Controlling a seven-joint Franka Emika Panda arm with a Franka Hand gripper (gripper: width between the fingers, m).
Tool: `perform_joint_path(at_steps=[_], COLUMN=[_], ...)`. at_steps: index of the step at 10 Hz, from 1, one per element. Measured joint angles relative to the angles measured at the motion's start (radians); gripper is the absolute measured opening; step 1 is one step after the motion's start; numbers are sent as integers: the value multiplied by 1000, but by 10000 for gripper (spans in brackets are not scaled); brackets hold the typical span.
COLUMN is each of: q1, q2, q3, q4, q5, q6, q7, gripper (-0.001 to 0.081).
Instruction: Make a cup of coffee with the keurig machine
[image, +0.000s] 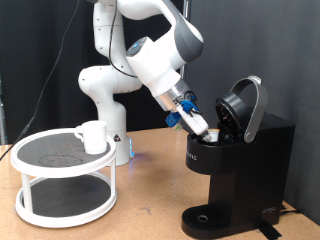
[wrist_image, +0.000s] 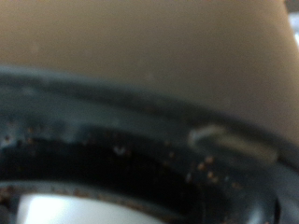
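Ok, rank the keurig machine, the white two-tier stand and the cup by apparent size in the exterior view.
1. keurig machine, lid open: largest.
2. white two-tier stand: second.
3. cup on the stand's top tier: clearly smallest.

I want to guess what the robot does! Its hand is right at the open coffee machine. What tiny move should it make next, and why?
Probably ease back up and away a little. The gripper sits at the open top of the keurig machine, lid tipped back, with something small and white at its fingertips. The wrist view shows the dark chamber rim very close, and the fingers are open, so it's likely been let go.
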Motion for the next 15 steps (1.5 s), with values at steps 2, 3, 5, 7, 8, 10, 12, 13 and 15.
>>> perform_joint_path(at_steps=[2,3,5,7,8,10,12,13,15], q1=[-1,-2,-3,-9,-11,-15,-16,-16,-18], q2=[-8,-19,-48,-69,-76,-86,-89,-89,-107], q3=[-4,-9,-23,-25,-25,-27,-29,-31,-59], q4=[1,4,5,5,5,5,5,5,18], q5=[63,82,88,83,74,66,64,65,77], q6=[-11,-27,-63,-80,-86,-94,-99,-102,-161], q7=[-31,-36,-36,-32,-24,-11,-9,-9,-9], gripper=[734,734,734,734,734,734,734,734,734])
